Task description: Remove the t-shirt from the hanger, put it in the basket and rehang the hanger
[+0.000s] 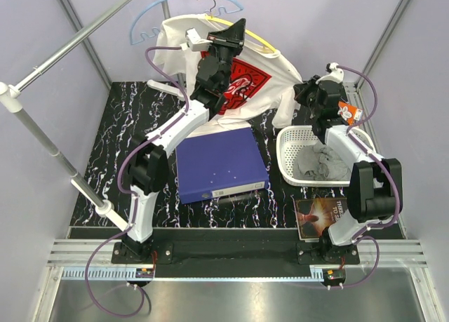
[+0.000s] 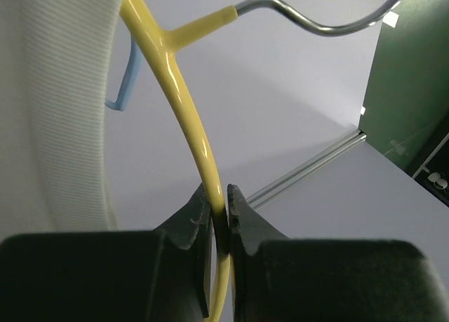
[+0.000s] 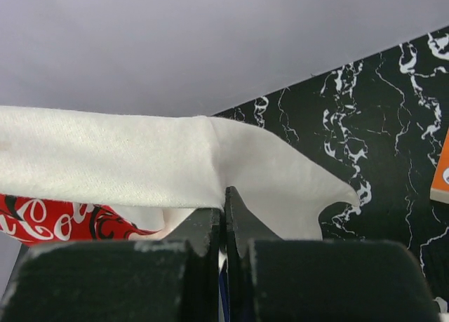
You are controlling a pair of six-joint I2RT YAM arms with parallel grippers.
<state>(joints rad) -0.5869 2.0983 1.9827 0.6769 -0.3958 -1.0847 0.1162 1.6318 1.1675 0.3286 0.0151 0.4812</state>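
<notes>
We note the left pincer (image 2: pixel 219 213) clenched on the yellow hanger (image 2: pixel 186 118). The right pincer (image 3: pixel 224 211) is pinched shut on the t-shirt (image 3: pixel 105 153) edge. The t-shirt is draped on the hanger, above the tabletop (image 1: pixel 126 139).

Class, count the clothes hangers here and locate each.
2. The yellow hanger, inside the t-shirt, clamped by the left gripper; the blue hanger, bare, just behind it. The t-shirt could hide more.

hanger (image 2: pixel 188 122) (image 2: pixel 130 75) 2 | t-shirt (image 1: pixel 277 73) 1 | binder (image 1: pixel 221 161) 1 | basket (image 1: pixel 287 161) 1 | book (image 1: pixel 319 217) 1 | claw (image 2: pixel 221 196) (image 3: pixel 224 196) 2
</notes>
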